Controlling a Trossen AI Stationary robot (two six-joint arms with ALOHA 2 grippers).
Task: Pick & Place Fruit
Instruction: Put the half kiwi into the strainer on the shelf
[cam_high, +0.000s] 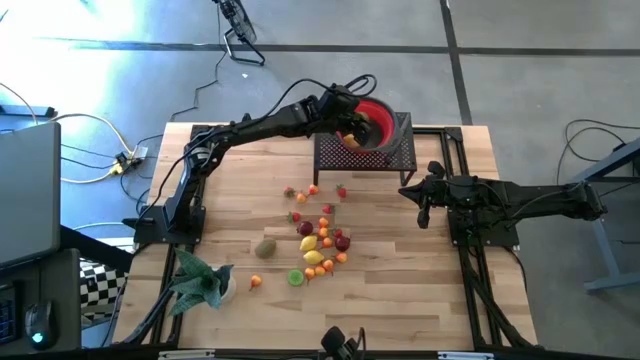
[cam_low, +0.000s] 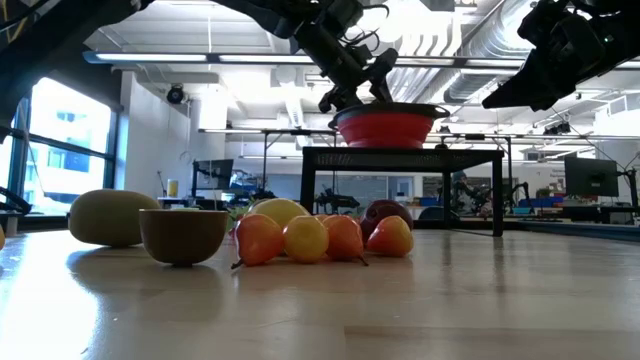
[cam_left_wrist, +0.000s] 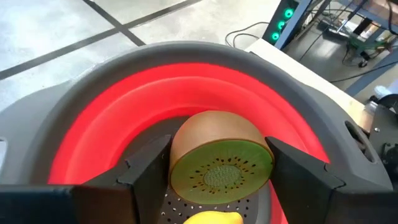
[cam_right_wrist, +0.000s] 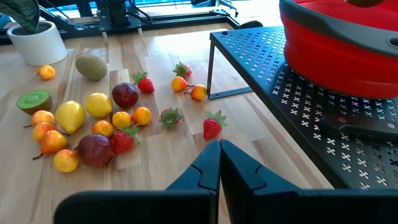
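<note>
Two yellow toy lemons (cam_right_wrist: 69, 116), two dark-red toy plums (cam_right_wrist: 125, 94), five red toy strawberries (cam_right_wrist: 213, 126) and roughly ten small orange toy fruits (cam_right_wrist: 142, 115) are counted at the centre of the high view. One whole brown toy kiwi (cam_right_wrist: 91, 66) is seen, and one green-faced kiwi half (cam_right_wrist: 33, 99). A second kiwi half (cam_left_wrist: 217, 165) is found inside the single round red bowl with grey rim (cam_high: 380, 118).

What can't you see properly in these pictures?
- Bottom of the red bowl, left wrist view: the half kiwi held by the left gripper covers it. A yellow fruit below is cut off by the edge.
- Inside the bowl, low view: its rim hides it.
- Fruit pile, high view: pieces too small to name each.
- Right gripper, shut: right wrist view edge cuts its fingers.
</note>
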